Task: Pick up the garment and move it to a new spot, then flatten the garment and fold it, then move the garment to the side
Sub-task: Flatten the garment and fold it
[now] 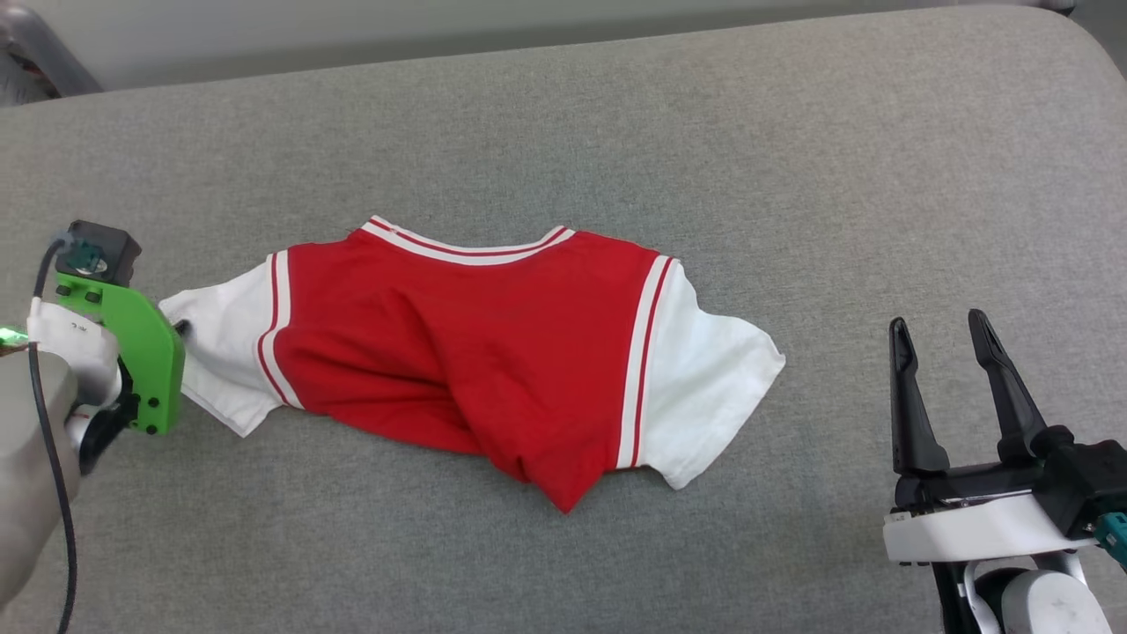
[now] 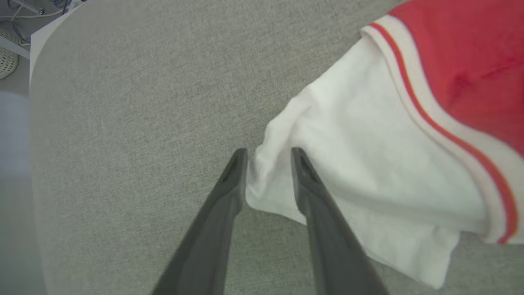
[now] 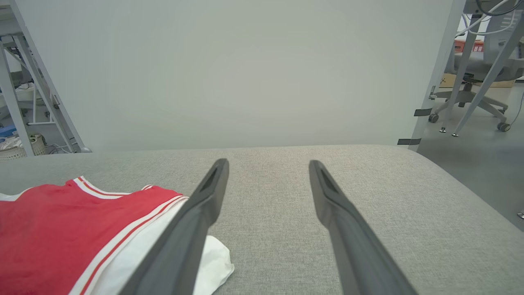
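The garment [image 1: 475, 352], a red jersey with white sleeves and striped trim, lies crumpled on the grey padded table [image 1: 616, 132], its lower hem bunched toward me. At the garment's left sleeve is my left gripper [image 1: 180, 330], behind a green bracket. In the left wrist view the left gripper [image 2: 269, 155] has its fingers parted, and the white sleeve corner of the garment [image 2: 368, 155] lies loosely between the tips. My right gripper [image 1: 938, 321] stands open over bare table, right of the other sleeve. The right gripper [image 3: 268, 162] holds nothing, and the garment [image 3: 61, 221] lies to its left.
The table's far edge runs along the top of the head view, with a pale wall panel [image 3: 245, 73] behind it. An office chair [image 3: 470, 78] and metal frame legs [image 3: 24, 102] stand beyond the table. A woven basket [image 2: 8, 61] sits on the floor off the table's left end.
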Robot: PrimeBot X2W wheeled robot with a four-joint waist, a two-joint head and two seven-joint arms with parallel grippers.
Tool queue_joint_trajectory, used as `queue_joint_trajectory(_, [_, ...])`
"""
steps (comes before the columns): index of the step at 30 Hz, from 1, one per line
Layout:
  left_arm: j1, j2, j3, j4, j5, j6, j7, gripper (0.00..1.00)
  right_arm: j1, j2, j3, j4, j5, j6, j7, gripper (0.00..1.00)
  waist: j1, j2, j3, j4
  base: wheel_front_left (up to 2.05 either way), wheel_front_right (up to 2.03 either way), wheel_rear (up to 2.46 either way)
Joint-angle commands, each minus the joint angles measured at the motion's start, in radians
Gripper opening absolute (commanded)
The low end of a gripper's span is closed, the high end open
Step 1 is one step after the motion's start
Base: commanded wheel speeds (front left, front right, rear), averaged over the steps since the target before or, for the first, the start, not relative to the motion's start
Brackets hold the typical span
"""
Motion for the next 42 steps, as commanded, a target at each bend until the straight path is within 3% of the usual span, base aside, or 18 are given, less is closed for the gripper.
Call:
queue_joint_trajectory(1, [0.020,-0.015,0.005,0.010,0.013,0.013,-0.045,1.00,0.012,0.000,-0.006,0.002,-0.007,-0.001,-0.005,1.00,0.0000,0.0000,-0.027,0.013,0.00,0.00,0.00])
queue_joint_trajectory(7, [0.047,-0.066,0.048,0.011,0.053,0.111,-0.343,1.00,0.019,0.000,-0.037,-0.011,-0.047,-0.001,-0.005,1.00,0.0000,0.0000,-0.093,0.045,0.00,0.00,0.00])
queue_joint_trajectory(11, [0.084,-0.088,0.109,-0.059,0.094,0.192,-0.386,1.00,0.002,-0.007,-0.062,-0.025,-0.086,-0.001,-0.005,1.00,0.0000,0.0000,-0.127,0.076,0.00,0.00,0.00])
queue_joint_trajectory(16, [0.222,-0.067,0.363,-0.348,0.269,0.351,-0.387,1.00,-0.053,-0.086,-0.042,-0.023,-0.097,-0.001,-0.005,1.00,0.0000,0.0000,-0.149,0.113,0.00,0.00,0.00])
queue_joint_trajectory(21, [0.438,-0.077,0.588,-0.593,0.451,0.446,-0.387,1.00,-0.131,-0.183,-0.006,-0.004,-0.087,-0.001,-0.005,1.00,0.0000,0.0000,-0.155,0.142,0.00,0.00,0.00])
queue_joint_trajectory(24, [0.558,-0.111,0.703,-0.706,0.556,0.481,-0.387,1.00,-0.175,-0.242,0.036,0.029,-0.071,-0.001,-0.005,1.00,0.0000,0.0000,-0.157,0.158,0.00,0.00,0.00])
queue_joint_trajectory(28, [0.680,-0.165,0.824,-0.815,0.668,0.496,-0.388,1.00,-0.247,-0.335,0.125,0.119,-0.017,-0.001,0.004,1.00,0.0000,0.0000,-0.154,0.172,0.00,0.00,0.00])
queue_joint_trajectory(31, [0.758,-0.212,0.892,-0.888,0.743,0.503,-0.388,1.00,-0.315,-0.408,0.220,0.173,0.052,-0.001,0.074,1.00,0.0000,0.0000,-0.150,0.181,0.00,0.00,0.00])
queue_joint_trajectory(38, [0.876,-0.317,0.995,-0.938,0.854,0.432,-0.388,1.00,-0.447,-0.603,0.531,0.221,0.349,-0.001,0.483,1.00,0.0000,0.0000,-0.130,0.209,0.00,0.00,0.00])
queue_joint_trajectory(42, [0.892,-0.371,1.031,-0.940,0.892,0.388,-0.388,1.00,-0.495,-0.697,0.657,0.218,0.481,-0.001,0.691,1.00,0.0000,0.0000,-0.109,0.229,0.00,0.00,0.00])
